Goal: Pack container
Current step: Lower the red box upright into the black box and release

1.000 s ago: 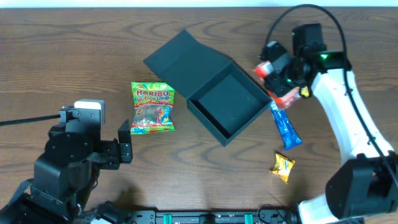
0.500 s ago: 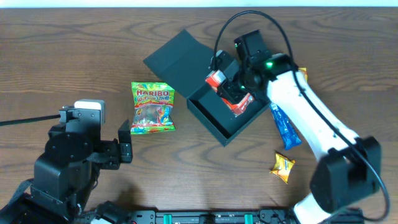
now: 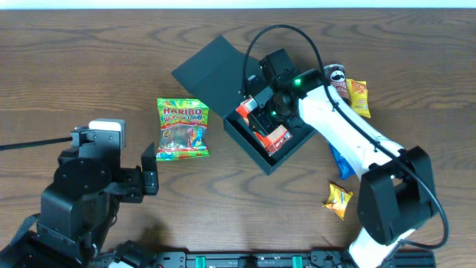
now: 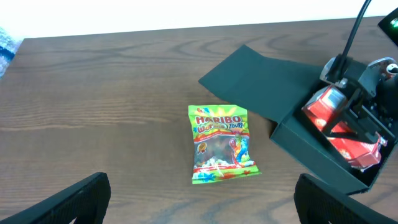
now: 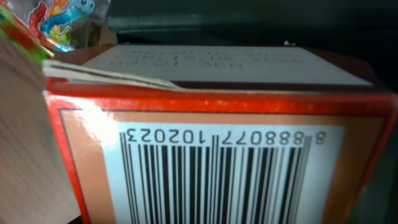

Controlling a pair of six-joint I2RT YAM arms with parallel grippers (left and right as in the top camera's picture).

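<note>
Carton (image 3: 274, 135), orange-red, pinched in its fingers, the right hand (image 3: 260, 119) hangs at the mouth of the container (image 3: 249, 151) directly below. Lowering it flat to the box floor before release should prevent tipping. The container is square, matte teal-black cardboard, hinged lid (image 3: 210, 68) open beyond the hand.
</note>
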